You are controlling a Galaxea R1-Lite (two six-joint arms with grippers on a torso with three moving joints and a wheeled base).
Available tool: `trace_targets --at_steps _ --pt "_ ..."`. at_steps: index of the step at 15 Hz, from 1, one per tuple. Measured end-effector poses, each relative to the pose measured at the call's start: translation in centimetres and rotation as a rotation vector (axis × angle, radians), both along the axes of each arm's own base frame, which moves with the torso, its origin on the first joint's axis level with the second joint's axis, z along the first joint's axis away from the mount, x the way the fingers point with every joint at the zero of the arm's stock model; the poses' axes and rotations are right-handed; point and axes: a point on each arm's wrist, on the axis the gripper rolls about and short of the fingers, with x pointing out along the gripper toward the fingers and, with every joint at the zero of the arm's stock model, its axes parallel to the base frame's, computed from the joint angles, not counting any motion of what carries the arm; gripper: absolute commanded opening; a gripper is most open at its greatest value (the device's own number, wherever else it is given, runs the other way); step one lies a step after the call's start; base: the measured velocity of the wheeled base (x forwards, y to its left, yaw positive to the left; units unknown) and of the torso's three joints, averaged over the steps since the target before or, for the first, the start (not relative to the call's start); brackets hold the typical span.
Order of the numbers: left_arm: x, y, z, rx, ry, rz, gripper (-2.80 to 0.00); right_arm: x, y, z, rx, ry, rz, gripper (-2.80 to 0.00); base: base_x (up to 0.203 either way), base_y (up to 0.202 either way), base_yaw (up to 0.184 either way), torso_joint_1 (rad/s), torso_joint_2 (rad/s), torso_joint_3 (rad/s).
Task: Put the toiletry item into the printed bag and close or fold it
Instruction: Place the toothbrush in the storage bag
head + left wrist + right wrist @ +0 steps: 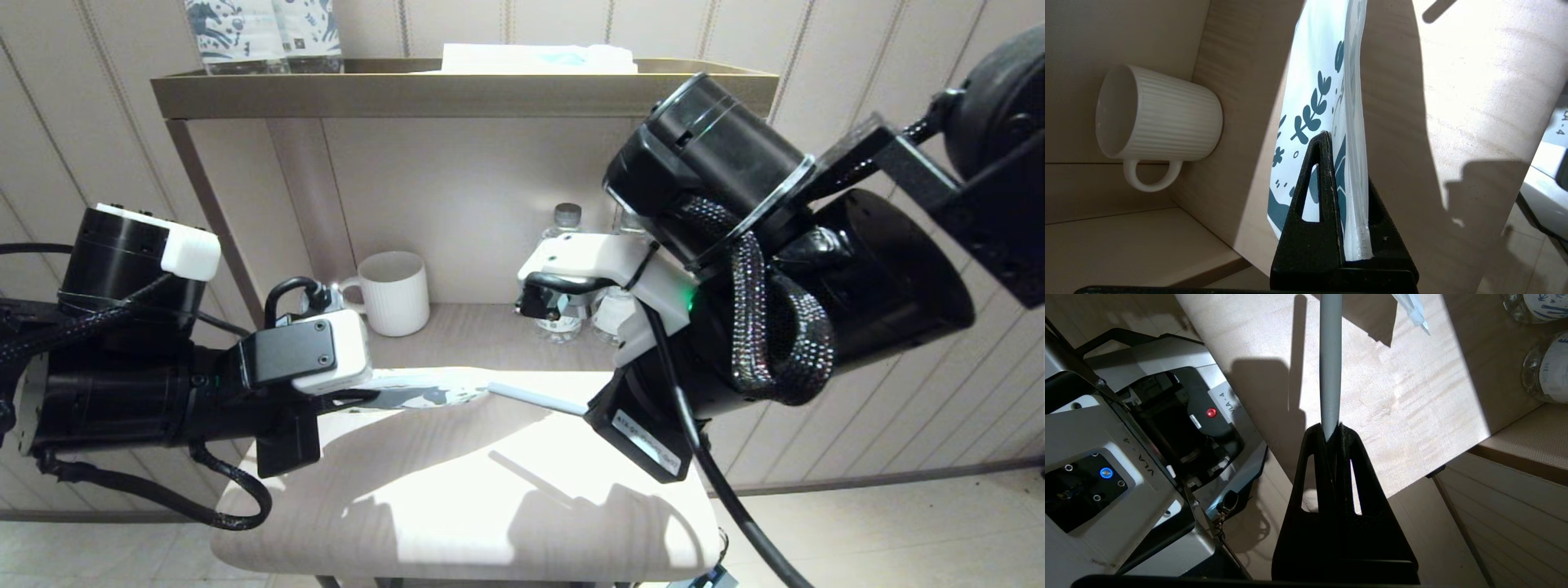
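Observation:
The printed bag [420, 394], a white pouch with dark blue leaf and horse print, hangs level above the pale table [457, 498]. My left gripper [367, 398] is shut on one end of it; the left wrist view shows the printed bag [1314, 102] pinched edge-on in the left gripper [1347, 163]. My right gripper [594, 411] is shut on the end of the toothbrush [535, 399], whose pale grey handle [1329, 367] points at the pouch's free end. Its bristle head is not visible, and I cannot tell whether it is inside the pouch.
A white ribbed mug [394, 292] and two water bottles [563, 282] stand on the back part of the table. The upper shelf [457, 90] carries printed-label bottles [261, 33] and a folded white cloth [539, 59]. The robot's base [1126, 457] lies below the table's front edge.

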Motion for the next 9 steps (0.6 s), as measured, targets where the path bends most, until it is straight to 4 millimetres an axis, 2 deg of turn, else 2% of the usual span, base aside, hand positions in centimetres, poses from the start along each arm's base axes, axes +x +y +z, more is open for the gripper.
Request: trace_targets --at_steps 9 --pt "-0.3 0.2 0.3 -0.005 -0.006 0.0 -2.8 2.0 2.1 -1.1 -0.007 -0.004 -0.002 -2.8 0.0 0.0 0.0 0.0 0.0 0.0"
